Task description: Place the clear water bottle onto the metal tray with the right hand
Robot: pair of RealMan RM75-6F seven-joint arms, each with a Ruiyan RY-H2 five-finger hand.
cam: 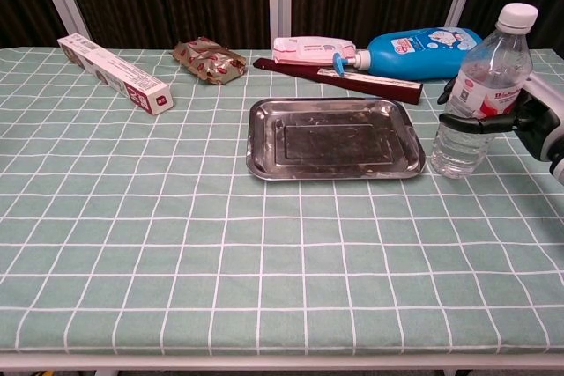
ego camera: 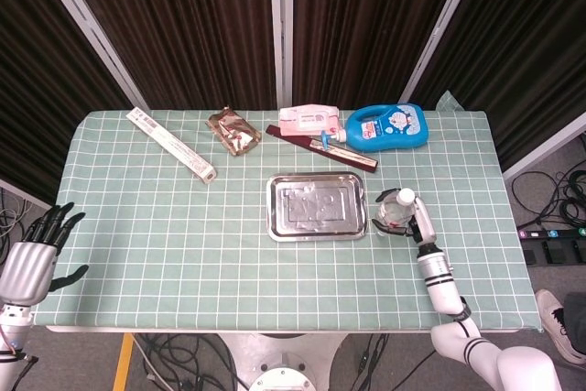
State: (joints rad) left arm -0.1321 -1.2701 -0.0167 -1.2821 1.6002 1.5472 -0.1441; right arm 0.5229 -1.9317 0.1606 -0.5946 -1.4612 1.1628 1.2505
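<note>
The clear water bottle (ego camera: pixel 394 213) (cam: pixel 478 85) with a white cap stands upright on the checked cloth, just right of the empty metal tray (ego camera: pixel 317 208) (cam: pixel 333 143). My right hand (ego camera: pixel 420 222) (cam: pixel 531 119) reaches it from the right. Its dark fingers (cam: pixel 448 92) curl around the bottle's far side and the thumb crosses its front, so the hand grips the bottle's middle. The bottle's base still rests on the cloth. My left hand (ego camera: pixel 34 258) hangs off the table's left front corner with its fingers spread and nothing in it.
Along the far side lie a blue detergent bottle (ego camera: pixel 387 126) (cam: pixel 423 50), a pink pack (ego camera: pixel 309 118), a dark red flat box (ego camera: pixel 320 148), a brown snack packet (ego camera: pixel 233 131) and a long white box (ego camera: pixel 171 143).
</note>
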